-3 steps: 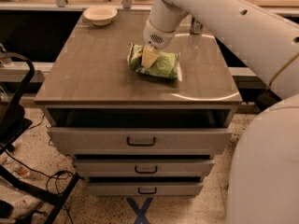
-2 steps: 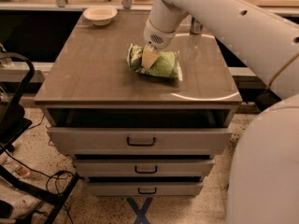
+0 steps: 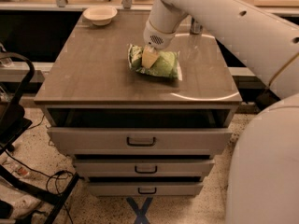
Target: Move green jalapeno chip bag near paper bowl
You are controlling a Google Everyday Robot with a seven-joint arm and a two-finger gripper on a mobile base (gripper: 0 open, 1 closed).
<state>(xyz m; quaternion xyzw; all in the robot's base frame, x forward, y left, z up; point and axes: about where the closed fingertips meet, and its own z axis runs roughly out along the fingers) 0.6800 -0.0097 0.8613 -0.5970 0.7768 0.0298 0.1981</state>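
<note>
Roughly mid-bench point(image 3: 93, 73), a little right of centre, the green jalapeno chip bag point(image 3: 164, 65) lay flat and crumpled. The end effector point(image 3: 149, 59) rested on the bag's left part, touching it from above, at the tip of the white arm point(image 3: 224, 17) that reached in from the far right. Whether it was spread or pinching the bag could not be told. The paper bowl point(image 3: 99, 14) sat upright near the bench's far left corner, well apart from the bag. Below the top, the uppermost drawer point(image 3: 140, 141) stood partly pulled out
</note>
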